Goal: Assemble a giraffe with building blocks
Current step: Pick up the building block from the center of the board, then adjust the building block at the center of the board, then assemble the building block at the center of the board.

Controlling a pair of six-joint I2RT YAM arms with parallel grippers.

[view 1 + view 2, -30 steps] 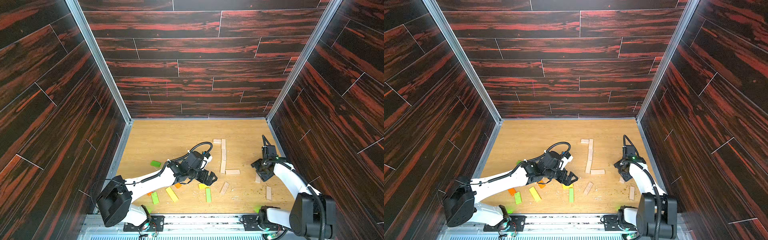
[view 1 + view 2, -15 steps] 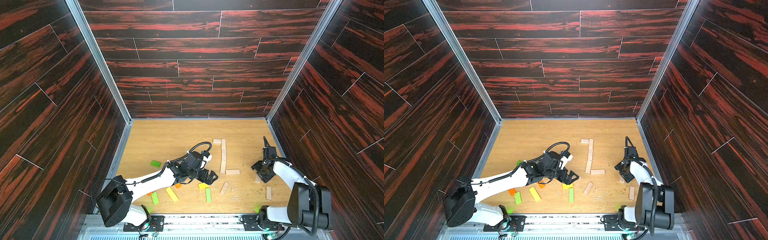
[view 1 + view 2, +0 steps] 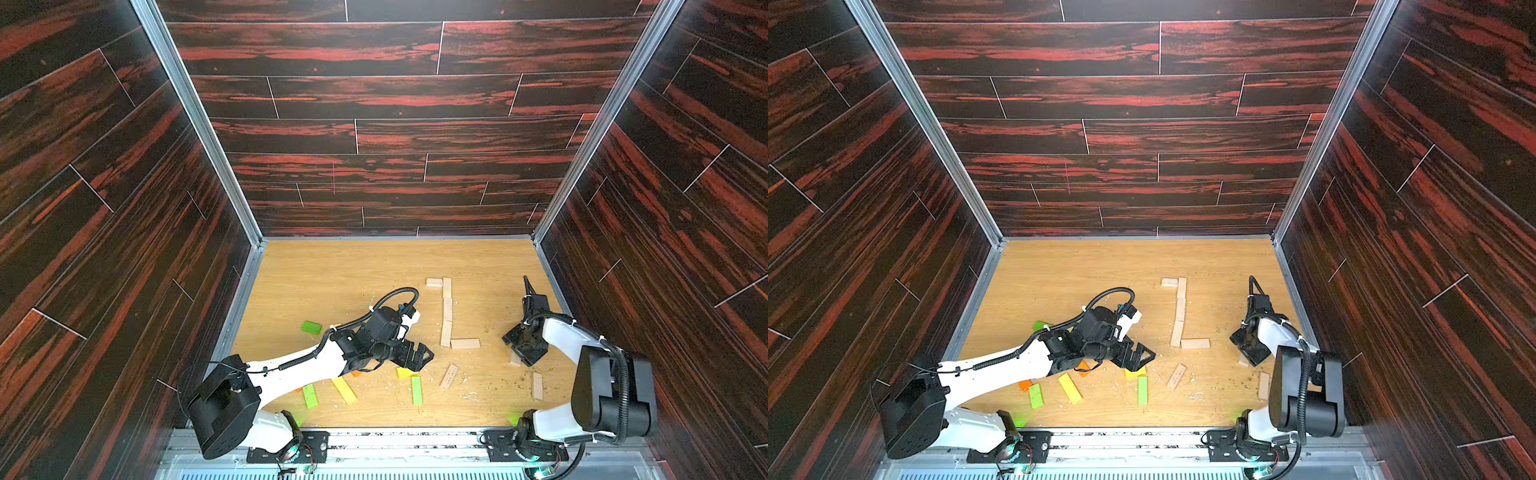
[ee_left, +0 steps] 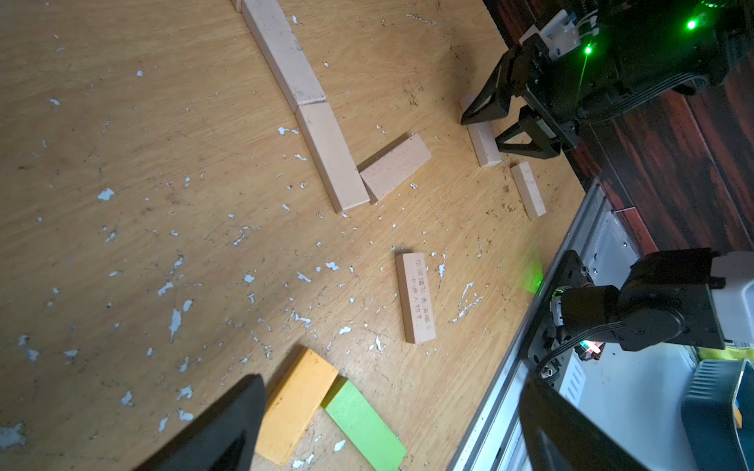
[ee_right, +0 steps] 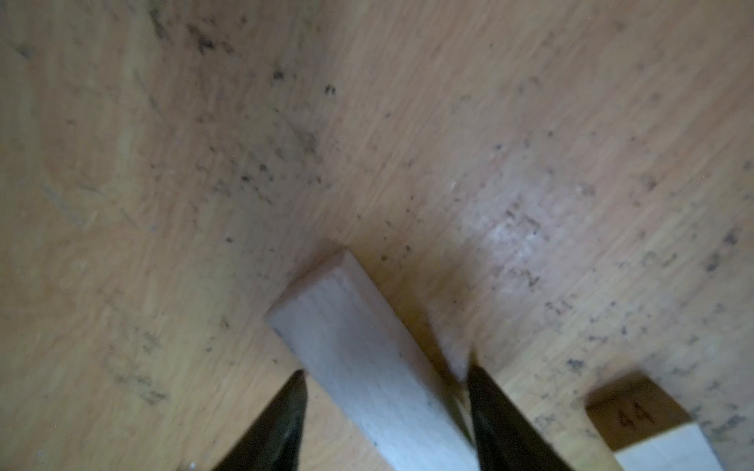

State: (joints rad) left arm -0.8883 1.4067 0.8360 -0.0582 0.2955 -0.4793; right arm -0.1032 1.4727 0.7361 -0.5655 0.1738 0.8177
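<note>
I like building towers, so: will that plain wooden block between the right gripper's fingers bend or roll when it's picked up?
Probably neither. The plain wooden block looks like solid wood, so it should stay stiff. Its flat faces and square edges make rolling unlikely. Its smooth sides might slip a little between the narrow tips of the right gripper.

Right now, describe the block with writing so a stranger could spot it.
Find the line of pale planks laid end to end on the floor. Past its near end, towards the metal rail, a lone pale plank lies slanted beside a green plank. Rows of printed characters along its face set it apart.
</note>
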